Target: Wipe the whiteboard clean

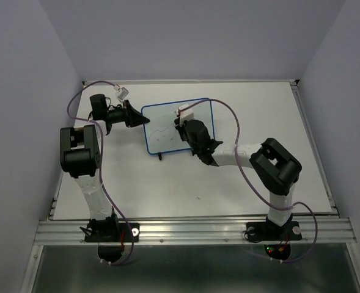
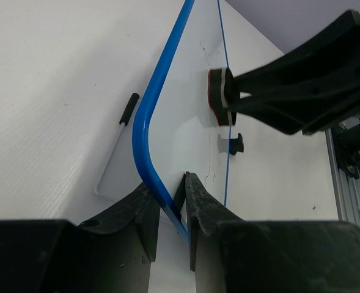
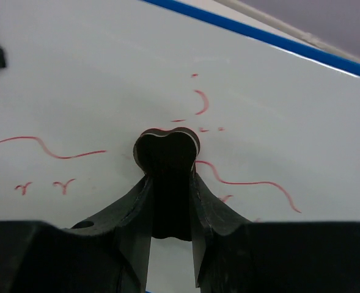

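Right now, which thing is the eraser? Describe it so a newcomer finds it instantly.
Find the white rectangular whiteboard with a thin blue rim on the far half of the table. The right pincer reaches over its scribbled face, shut on a small black eraser block with a red edge. It's the only thing against the writing surface; the left pincer grips just the rim.
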Controlling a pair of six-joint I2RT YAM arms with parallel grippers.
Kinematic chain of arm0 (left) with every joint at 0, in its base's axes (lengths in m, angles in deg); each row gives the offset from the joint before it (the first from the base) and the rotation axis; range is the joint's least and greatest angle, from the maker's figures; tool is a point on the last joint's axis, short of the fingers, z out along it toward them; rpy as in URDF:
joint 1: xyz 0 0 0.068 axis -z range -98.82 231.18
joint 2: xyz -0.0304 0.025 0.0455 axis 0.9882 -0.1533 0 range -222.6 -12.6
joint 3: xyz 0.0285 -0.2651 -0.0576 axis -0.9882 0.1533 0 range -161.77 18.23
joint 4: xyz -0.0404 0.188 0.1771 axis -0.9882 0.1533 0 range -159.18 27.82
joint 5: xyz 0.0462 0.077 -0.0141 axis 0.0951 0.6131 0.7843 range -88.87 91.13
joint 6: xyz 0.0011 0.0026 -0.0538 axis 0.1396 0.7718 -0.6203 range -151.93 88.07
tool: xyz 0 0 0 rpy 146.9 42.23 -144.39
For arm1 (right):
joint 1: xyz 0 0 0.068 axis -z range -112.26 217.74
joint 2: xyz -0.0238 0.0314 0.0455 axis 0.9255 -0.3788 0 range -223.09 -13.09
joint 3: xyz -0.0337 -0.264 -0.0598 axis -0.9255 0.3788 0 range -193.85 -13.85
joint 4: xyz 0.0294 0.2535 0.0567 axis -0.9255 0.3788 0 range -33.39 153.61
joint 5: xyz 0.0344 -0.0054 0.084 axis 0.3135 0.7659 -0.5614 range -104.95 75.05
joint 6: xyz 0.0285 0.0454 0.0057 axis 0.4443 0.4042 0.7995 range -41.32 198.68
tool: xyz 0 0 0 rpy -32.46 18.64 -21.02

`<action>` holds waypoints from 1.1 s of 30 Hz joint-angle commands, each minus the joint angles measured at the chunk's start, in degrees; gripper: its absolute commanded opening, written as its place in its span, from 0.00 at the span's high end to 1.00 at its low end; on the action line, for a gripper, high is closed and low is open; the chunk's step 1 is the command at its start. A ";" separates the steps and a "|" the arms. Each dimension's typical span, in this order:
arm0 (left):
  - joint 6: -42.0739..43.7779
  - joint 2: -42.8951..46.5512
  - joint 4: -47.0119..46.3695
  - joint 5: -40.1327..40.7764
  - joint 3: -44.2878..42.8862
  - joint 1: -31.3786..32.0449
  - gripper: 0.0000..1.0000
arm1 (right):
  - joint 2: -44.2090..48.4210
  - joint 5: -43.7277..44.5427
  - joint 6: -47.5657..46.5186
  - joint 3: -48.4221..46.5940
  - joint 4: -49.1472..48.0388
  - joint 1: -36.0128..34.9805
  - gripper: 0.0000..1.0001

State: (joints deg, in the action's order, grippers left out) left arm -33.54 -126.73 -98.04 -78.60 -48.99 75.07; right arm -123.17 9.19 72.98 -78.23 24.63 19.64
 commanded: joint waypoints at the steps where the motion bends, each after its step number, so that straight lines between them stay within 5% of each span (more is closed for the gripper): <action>1: 6.35 2.86 -3.22 2.29 -0.98 -0.13 1.00 | 4.70 8.99 2.26 2.15 -3.96 6.96 0.99; 8: 6.44 2.77 -3.04 2.47 -0.98 -0.13 1.00 | 5.23 1.54 1.83 4.26 -5.02 7.67 0.99; 19: 6.62 2.86 -2.87 2.47 -0.98 -0.13 1.00 | -1.45 -7.79 -2.92 1.89 -4.84 -4.36 0.99; 25: 6.79 2.86 -2.78 2.38 -0.98 -0.04 1.00 | -2.94 0.79 -4.23 -0.04 -5.10 -4.37 0.99; 33: 6.88 2.77 -2.52 2.03 -1.16 -0.13 1.00 | 0.48 6.09 -2.13 -2.24 -6.25 5.10 0.99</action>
State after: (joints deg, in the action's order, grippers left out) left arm -32.81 -126.42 -97.58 -78.29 -48.99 75.07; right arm -125.38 6.15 71.41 -77.18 21.59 17.37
